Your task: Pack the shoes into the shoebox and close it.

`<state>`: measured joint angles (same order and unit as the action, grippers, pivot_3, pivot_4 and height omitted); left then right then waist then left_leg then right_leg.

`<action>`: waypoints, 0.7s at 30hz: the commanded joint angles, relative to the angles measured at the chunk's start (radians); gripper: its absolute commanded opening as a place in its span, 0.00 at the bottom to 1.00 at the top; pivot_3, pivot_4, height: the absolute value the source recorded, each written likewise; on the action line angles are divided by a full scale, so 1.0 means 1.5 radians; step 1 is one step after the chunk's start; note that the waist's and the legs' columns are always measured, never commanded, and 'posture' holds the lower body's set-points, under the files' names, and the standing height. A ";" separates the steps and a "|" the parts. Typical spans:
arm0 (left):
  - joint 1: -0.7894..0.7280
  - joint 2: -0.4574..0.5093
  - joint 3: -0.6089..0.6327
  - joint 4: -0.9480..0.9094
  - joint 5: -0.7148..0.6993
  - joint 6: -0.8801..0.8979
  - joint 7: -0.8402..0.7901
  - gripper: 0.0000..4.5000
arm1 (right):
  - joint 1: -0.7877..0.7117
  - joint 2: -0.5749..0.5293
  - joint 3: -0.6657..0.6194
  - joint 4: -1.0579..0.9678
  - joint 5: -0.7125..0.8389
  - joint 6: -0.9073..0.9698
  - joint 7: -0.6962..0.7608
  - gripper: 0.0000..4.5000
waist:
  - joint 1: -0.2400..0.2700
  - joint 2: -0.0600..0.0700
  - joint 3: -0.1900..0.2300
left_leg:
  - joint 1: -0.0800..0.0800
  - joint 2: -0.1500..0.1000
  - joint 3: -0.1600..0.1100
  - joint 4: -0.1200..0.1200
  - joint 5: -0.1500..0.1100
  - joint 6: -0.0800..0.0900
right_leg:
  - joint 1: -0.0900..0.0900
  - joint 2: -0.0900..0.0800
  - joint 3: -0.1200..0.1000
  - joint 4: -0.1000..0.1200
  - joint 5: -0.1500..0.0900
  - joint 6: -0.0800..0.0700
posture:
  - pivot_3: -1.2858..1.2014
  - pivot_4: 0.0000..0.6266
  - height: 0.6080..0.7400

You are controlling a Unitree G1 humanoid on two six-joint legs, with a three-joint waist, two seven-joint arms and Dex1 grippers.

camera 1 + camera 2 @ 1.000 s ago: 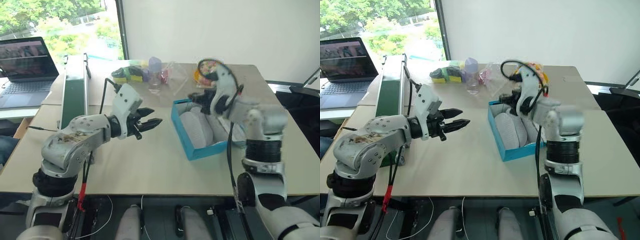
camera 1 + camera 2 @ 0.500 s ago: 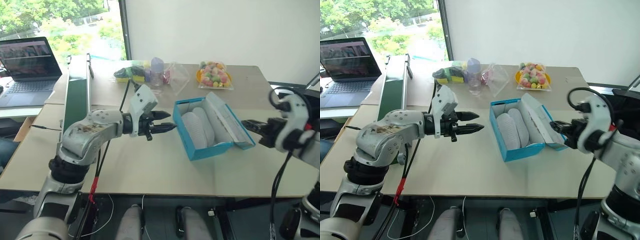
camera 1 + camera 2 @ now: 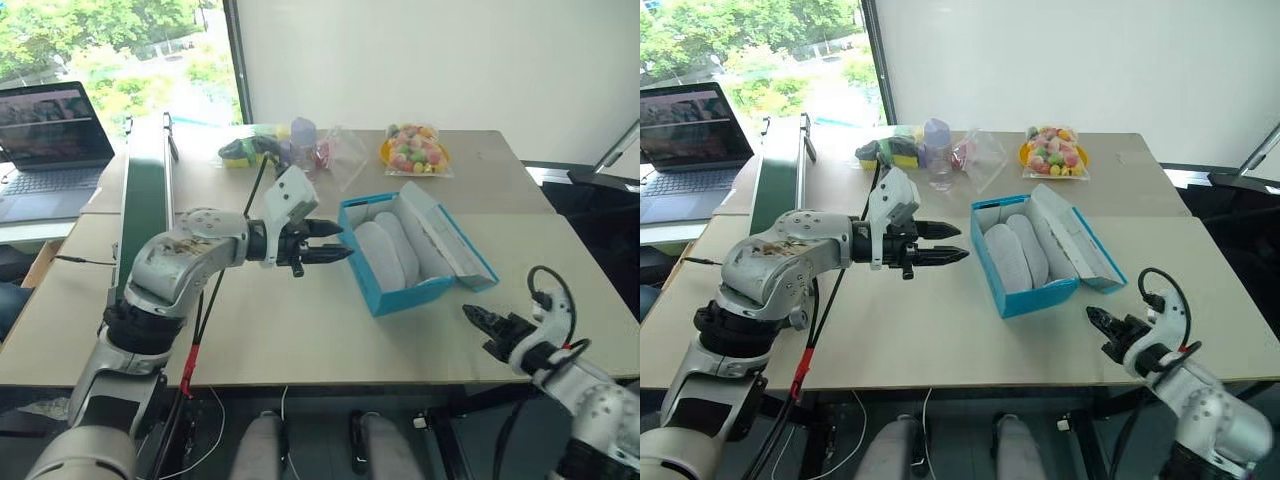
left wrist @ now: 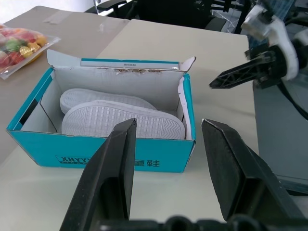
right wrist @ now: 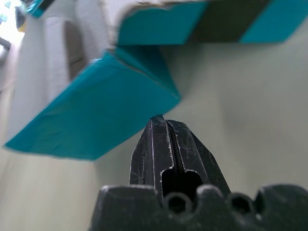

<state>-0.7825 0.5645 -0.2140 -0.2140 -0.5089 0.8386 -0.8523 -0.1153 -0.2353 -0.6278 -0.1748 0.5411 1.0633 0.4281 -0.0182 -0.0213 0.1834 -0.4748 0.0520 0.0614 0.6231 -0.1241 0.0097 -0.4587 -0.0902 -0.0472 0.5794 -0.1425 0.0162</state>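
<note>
Shoes (image 4: 120, 113) lie soles-up inside the shoebox (image 3: 400, 290) (lid open); left hand (image 3: 335, 242), unclenched and empty, hovers beside it; right hand (image 3: 478, 322) clenched, empty, near the counter (image 3: 300, 330) edge.

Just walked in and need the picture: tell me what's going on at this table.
A humanoid robot is packing shoes. Both shoes lie soles-up in the turquoise shoebox, whose lid stands open. The left pincer, open and empty, hovers beside the box; the right pincer, shut and empty, sits low near the table's front edge.
</note>
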 commanded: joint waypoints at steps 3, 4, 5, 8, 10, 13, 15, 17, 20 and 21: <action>-0.013 0.020 0.023 -0.042 -0.001 0.019 0.003 0.51 | -0.023 0.000 0.068 0.144 -0.069 -0.195 -0.012 0.00 | 0.001 0.002 0.000 | 0.000 0.000 0.000 0.001 0.000 0.000 | 0.000 0.000 0.000 0.000 0.002 -0.001 | 0.52 0.24 0.99; -0.012 0.024 0.026 -0.045 -0.003 0.022 0.003 0.51 | -0.028 0.000 0.076 0.170 -0.077 -0.221 -0.011 0.00 | 0.001 0.002 0.000 | 0.000 -0.001 0.000 0.001 0.000 0.000 | 0.000 0.000 0.000 0.000 0.002 -0.001 | 0.52 0.24 0.99; -0.012 0.028 0.028 -0.048 -0.004 0.025 0.005 0.51 | -0.037 -0.002 0.084 0.204 -0.093 -0.262 -0.015 0.00 | 0.000 0.001 0.000 | 0.000 -0.001 0.000 0.001 0.000 0.000 | 0.000 0.000 0.000 0.000 0.002 -0.001 | 0.52 0.24 0.99; -0.010 0.034 0.034 -0.057 -0.007 0.037 0.009 0.51 | -0.063 0.002 0.085 0.274 -0.102 -0.367 -0.015 0.00 | -0.002 0.001 -0.001 | 0.000 0.000 0.000 0.002 0.000 0.000 | 0.001 0.000 0.000 -0.002 0.002 -0.001 | 0.52 0.24 0.99; -0.008 0.036 0.036 -0.065 -0.009 0.044 0.012 0.51 | -0.082 0.009 0.080 0.322 -0.097 -0.447 -0.003 0.00 | -0.003 0.001 -0.001 | 0.000 0.000 0.000 0.002 0.000 0.000 | 0.002 0.000 0.000 -0.003 0.002 -0.001 | 0.52 0.24 0.99; -0.006 0.036 0.040 -0.075 -0.014 0.056 0.017 0.51 | -0.100 0.018 0.105 0.386 -0.105 -0.559 0.037 0.00 | -0.008 0.001 -0.001 | -0.002 0.001 0.000 0.001 0.000 0.000 | 0.002 0.002 0.000 -0.009 0.003 0.000 | 0.52 0.24 0.99; -0.006 0.037 0.041 -0.076 -0.013 0.059 0.016 0.51 | -0.092 0.032 0.097 0.386 -0.075 -0.599 0.069 0.00 | -0.011 0.001 -0.001 | -0.003 0.006 0.002 -0.001 0.000 0.000 | 0.003 0.005 0.000 -0.015 0.006 0.001 | 0.52 0.24 0.99; -0.008 0.040 0.041 -0.075 -0.011 0.062 0.014 0.51 | -0.078 0.044 0.104 0.353 -0.060 -0.613 0.078 0.00 | -0.012 0.002 -0.001 | -0.005 0.012 0.003 -0.002 0.000 0.000 | 0.003 0.010 0.000 -0.018 0.007 0.000 | 0.52 0.24 0.99; -0.010 0.040 0.042 -0.076 -0.011 0.065 0.013 0.51 | -0.063 0.055 0.141 0.300 -0.058 -0.594 0.084 0.00 | -0.010 -0.001 -0.002 | -0.006 0.023 0.020 -0.020 0.000 0.000 | -0.001 0.009 0.003 -0.005 0.009 -0.004 | 0.52 0.24 0.99; -0.010 0.040 0.043 -0.078 -0.011 0.067 0.014 0.51 | -0.060 0.055 0.153 0.297 -0.066 -0.593 0.082 0.00 | -0.007 -0.007 -0.001 | -0.002 0.025 0.034 -0.027 0.000 0.000 | -0.004 0.007 0.007 0.011 0.005 -0.010 | 0.52 0.24 0.99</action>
<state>-0.7803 0.6209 -0.1741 -0.2981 -0.5167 0.9395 -0.8335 -0.2003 -0.1499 -0.4339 0.3217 0.4374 0.1752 0.5427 -0.0293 -0.0315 0.1812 -0.4660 0.0858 0.1427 0.5766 -0.1229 0.0078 -0.4755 -0.0806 -0.0177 0.6120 -0.1396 -0.0053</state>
